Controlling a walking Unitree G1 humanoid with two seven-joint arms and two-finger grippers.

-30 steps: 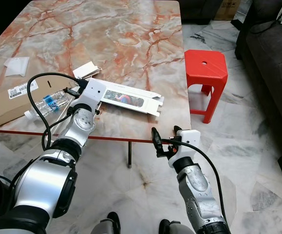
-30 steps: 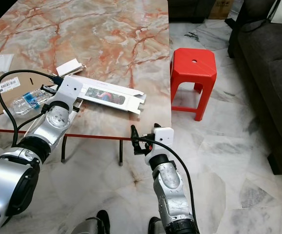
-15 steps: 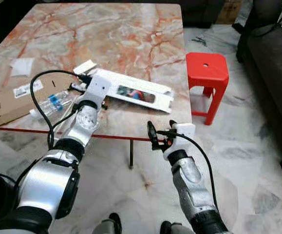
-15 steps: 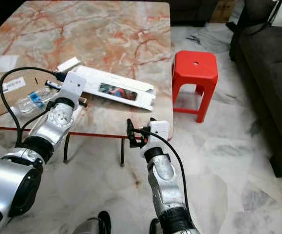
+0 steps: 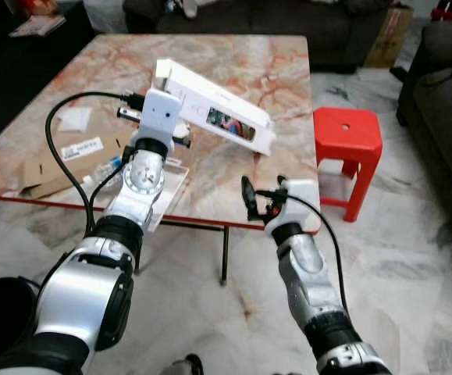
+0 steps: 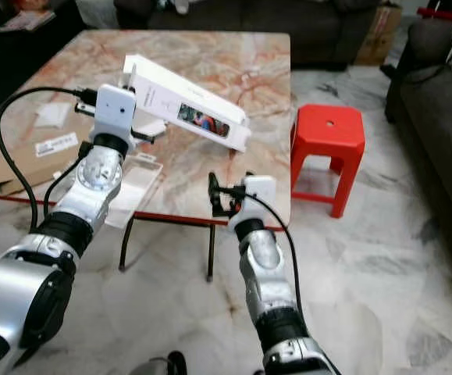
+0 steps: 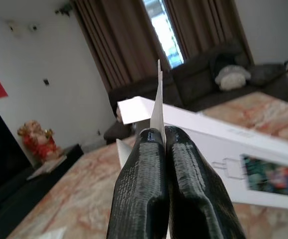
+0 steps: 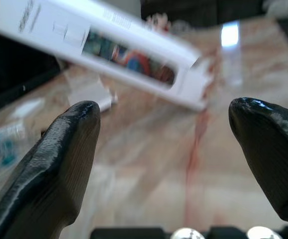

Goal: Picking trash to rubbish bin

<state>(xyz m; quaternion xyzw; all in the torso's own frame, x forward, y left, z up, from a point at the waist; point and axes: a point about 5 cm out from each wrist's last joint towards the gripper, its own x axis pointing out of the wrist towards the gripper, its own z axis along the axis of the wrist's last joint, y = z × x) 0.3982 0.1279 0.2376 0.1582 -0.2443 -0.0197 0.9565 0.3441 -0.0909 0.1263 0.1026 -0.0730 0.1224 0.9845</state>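
Table (image 5: pixel 233 47), marble, takes most of the head view; sofa (image 5: pixel 444 101) on the robot's right, red stool (image 5: pixel 347 133) just beside the table's right edge.

Box (image 5: pixel 214 117), long white carton with a picture window, is off the table and in the air, tilted, far end lower. Left gripper (image 7: pixel 163 149) has its fingers (image 7: pixel 139 189) pinched together on a thin flap at the box's near end (edge-on in the wrist view). Right gripper (image 5: pixel 261 199) hangs in front of the near table edge, jaws wide, nothing between them.

Cardboard (image 5: pixel 54 160) with a label, a bottle (image 5: pixel 108 164) and a clear sheet (image 5: pixel 163 183) lie on the table's left part. Black bin visible at the lower left, beside the left arm.

Risks, my read:
- Grip is on one flap only, so the long box levers on it. It could swing, tear the flap or slip out during a turn.
- Low far end could clip the table or stool.
- Rest of the trash is not yet picked.

Versus 1.0 s ago: box lay flat on the table by the left gripper, now it's raised. Camera has shifted too, and the table reads further off. Right gripper is about as it was, open and idle.
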